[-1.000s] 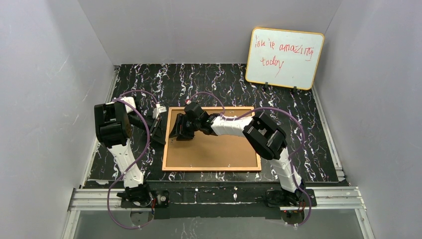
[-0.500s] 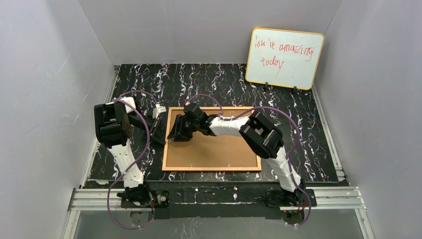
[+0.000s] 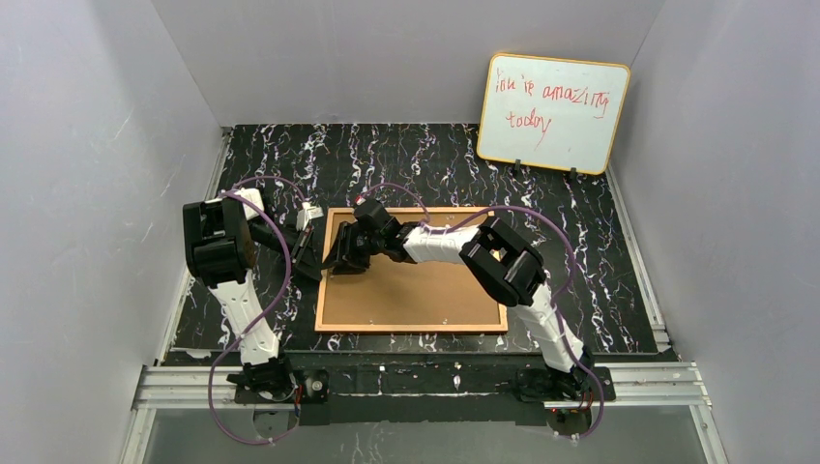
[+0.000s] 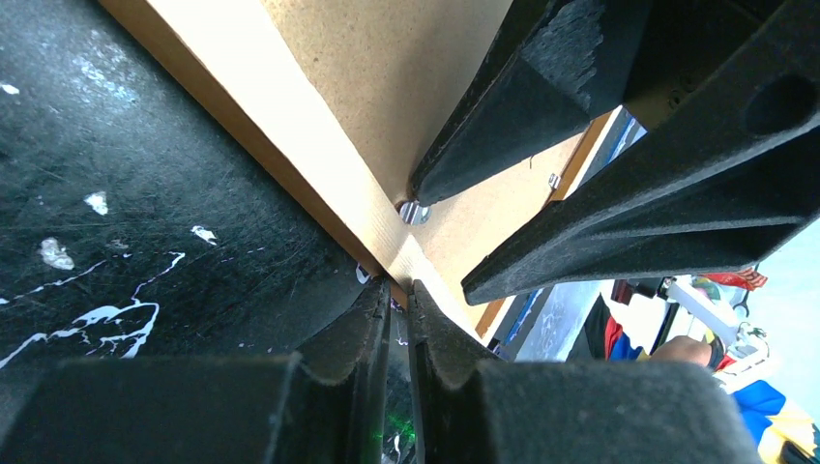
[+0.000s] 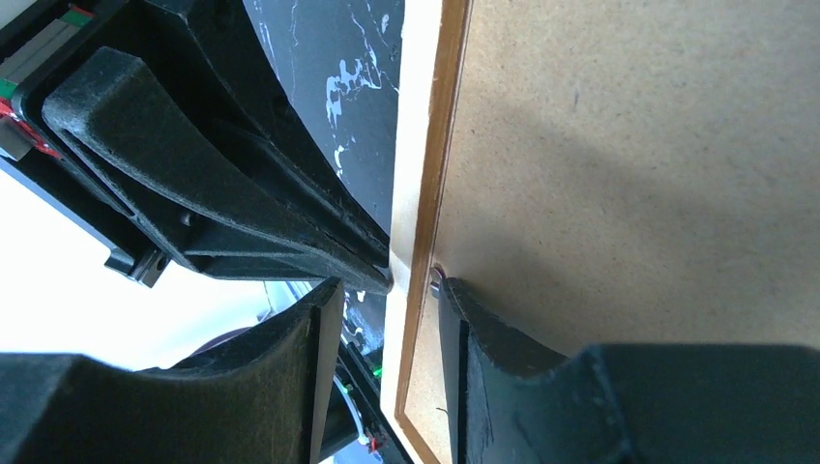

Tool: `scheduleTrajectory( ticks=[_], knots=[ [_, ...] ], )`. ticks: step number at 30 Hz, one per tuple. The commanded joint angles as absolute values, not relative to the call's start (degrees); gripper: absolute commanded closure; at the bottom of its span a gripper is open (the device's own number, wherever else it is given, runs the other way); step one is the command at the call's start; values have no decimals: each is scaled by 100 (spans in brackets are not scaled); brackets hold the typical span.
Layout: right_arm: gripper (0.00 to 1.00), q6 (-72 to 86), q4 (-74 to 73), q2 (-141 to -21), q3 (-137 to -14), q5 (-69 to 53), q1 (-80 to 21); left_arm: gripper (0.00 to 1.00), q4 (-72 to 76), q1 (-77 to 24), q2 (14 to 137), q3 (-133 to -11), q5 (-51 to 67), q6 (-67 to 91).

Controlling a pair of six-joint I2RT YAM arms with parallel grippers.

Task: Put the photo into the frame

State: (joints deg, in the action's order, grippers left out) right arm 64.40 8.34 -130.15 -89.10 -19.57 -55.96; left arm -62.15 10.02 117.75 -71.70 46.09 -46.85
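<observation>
The left arm's fingers [image 4: 353, 338] are pressed together at the 9 o'clock edge of the frame [image 3: 416, 290], which lies back-up in the middle of the desk [image 3: 387, 155]. The right arm's fingers [image 5: 483, 338] stand apart, straddling that same rail. A whiteboard [image 3: 553, 114] leans at 1 o'clock.

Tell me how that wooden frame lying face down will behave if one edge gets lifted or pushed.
Probably stiff: the frame lies flat with straight wooden rails and a rigid-looking backing board. Likely to slide rather than tip on the smooth-looking table, being wide and low. Its thin rim offers little to pinch.
</observation>
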Motion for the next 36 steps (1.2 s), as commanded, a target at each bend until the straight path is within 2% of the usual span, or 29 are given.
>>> scheduleTrajectory(
  ticks=[1,32,36],
  knots=[
    [51,6416,829,-13219,-9053,-2027,-5633,91,-5774,960,11693,-7062,4298,-4865],
    [53,6385,820,-13389,-9274,-2448,-5581,93,-5766,932,11685,-7140,4319,-4795],
    [48,6216,729,-13204,-9366,-2394,-5427,92,-5828,936,11663,-7218,4277,-4793]
  ],
)
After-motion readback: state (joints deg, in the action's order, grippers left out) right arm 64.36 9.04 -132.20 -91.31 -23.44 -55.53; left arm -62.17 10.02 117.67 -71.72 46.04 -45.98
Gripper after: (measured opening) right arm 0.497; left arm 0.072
